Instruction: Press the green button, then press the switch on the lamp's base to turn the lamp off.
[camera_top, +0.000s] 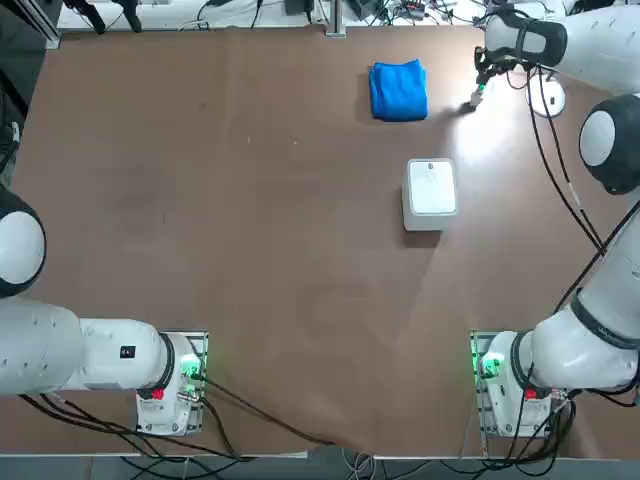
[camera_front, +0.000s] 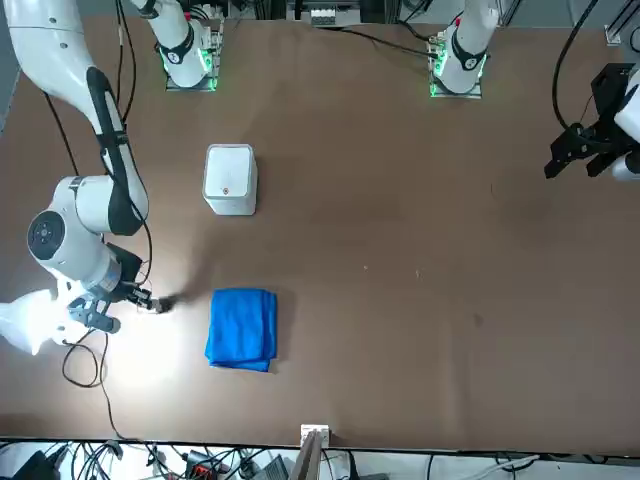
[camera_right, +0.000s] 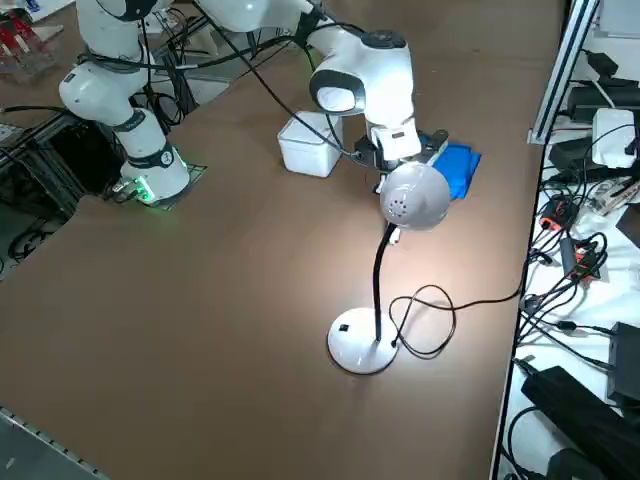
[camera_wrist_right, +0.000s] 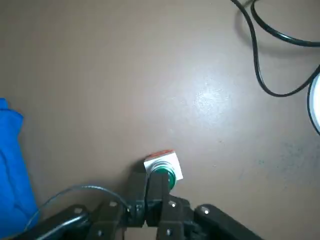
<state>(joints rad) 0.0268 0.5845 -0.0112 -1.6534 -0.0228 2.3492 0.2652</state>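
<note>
The green button (camera_wrist_right: 165, 173), a teal cap on a small pale body, stands on the brown table between the blue cloth and the lamp's base. My right gripper (camera_wrist_right: 148, 184) is shut, and its joined fingertips are held above the cap. From overhead the right gripper (camera_top: 481, 86) sits over the green button (camera_top: 477, 98). The lamp (camera_right: 412, 197) is lit and casts a bright patch on the table around the button. Its flat white base (camera_right: 360, 343) carries the small dark switch (camera_right: 344, 327), well clear of the gripper. In the overhead view the lamp's base (camera_top: 549, 98) is partly behind my arm.
A folded blue cloth (camera_top: 398, 90) lies left of the button. A white rounded box (camera_top: 431, 192) stands nearer my base. The lamp's black cord (camera_right: 430, 320) loops on the table by the base, toward the table's right edge.
</note>
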